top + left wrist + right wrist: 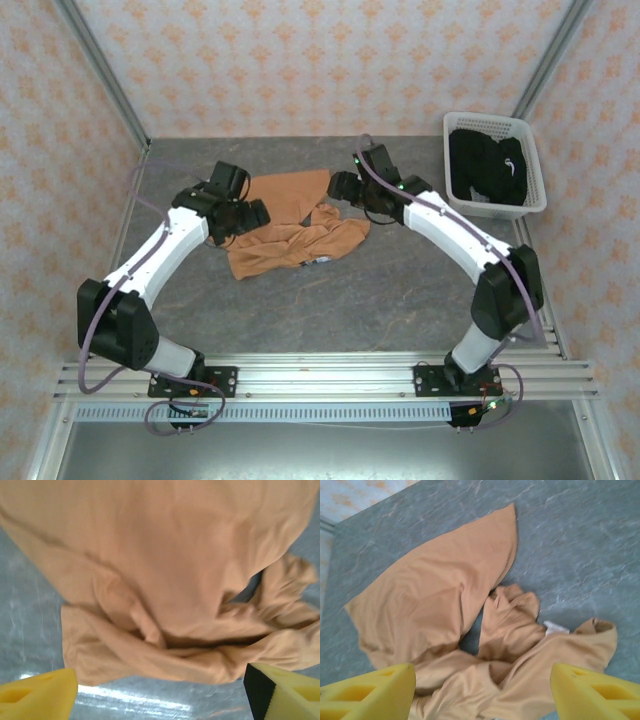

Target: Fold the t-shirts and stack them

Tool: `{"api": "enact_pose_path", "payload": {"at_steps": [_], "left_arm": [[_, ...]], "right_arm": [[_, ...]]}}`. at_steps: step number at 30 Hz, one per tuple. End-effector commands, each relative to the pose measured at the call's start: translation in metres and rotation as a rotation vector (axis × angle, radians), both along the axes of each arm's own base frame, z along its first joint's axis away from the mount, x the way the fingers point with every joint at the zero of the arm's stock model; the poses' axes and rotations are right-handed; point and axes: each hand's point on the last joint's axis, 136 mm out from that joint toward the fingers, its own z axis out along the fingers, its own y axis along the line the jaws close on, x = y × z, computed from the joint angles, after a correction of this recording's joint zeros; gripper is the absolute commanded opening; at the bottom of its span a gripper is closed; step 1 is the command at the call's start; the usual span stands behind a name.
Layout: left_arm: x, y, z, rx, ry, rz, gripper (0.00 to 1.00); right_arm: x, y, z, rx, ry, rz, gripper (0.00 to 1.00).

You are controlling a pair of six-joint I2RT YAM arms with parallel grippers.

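The orange-tan t-shirt [297, 228] lies crumpled on the grey table, plain side up, with one flat panel toward the back. My left gripper [253, 216] hovers over the shirt's left edge. In the left wrist view the left gripper [160, 700] is open, its yellow fingers [37, 697] wide apart over the rumpled hem of the orange shirt [165, 570]. My right gripper [345, 187] hangs above the shirt's back right part. Seen from the right wrist, the right gripper [482, 695] is open above the bunched folds of the orange shirt [445, 595]. The black t-shirt [480, 165] with a white mark lies in the basket.
The white slotted basket [487, 119] stands at the back right corner of the table. Patterned walls and metal frame posts close in the back and sides. A white label [555, 627] peeks out of the orange shirt's folds. Bare grey table [400, 300] lies in front of the shirt.
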Motion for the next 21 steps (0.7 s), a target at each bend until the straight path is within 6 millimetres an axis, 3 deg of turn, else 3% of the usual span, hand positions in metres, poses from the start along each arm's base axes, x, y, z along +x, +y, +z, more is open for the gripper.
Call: {"api": "enact_pose_path", "payload": {"at_steps": [1, 4, 8, 11, 14, 15, 17, 19, 21], "left_arm": [[-0.013, -0.004, -0.035, -0.08, 0.118, 0.08, 0.89], [-0.005, 0.0, -0.051, -0.135, 0.134, 0.155, 0.89], [-0.006, 0.0, -0.072, -0.167, 0.193, 0.206, 0.85], [-0.007, -0.013, -0.087, -0.217, 0.227, 0.222, 0.83], [-0.007, -0.024, -0.092, -0.221, 0.234, 0.232, 0.78], [-0.008, -0.024, -0.094, -0.206, 0.24, 0.238, 0.74], [-0.009, -0.02, -0.1, -0.178, 0.249, 0.248, 0.56], [-0.007, -0.014, -0.104, -0.143, 0.253, 0.253, 0.34], [-0.004, -0.012, -0.106, -0.111, 0.261, 0.235, 0.23]], "right_arm": [[0.012, -0.002, -0.054, -0.131, 0.114, 0.007, 0.71], [0.029, 0.002, -0.083, -0.121, 0.18, -0.017, 0.69], [0.036, 0.004, -0.118, -0.167, 0.264, -0.018, 0.68], [0.037, 0.005, -0.142, -0.196, 0.305, -0.007, 0.67], [0.029, -0.005, -0.16, -0.248, 0.367, -0.028, 0.53], [0.024, -0.01, -0.164, -0.267, 0.386, -0.042, 0.48], [0.014, -0.021, -0.168, -0.289, 0.407, -0.064, 0.37], [-0.002, -0.034, -0.169, -0.312, 0.431, -0.085, 0.2], [-0.021, -0.044, -0.169, -0.327, 0.462, -0.091, 0.05]]}}
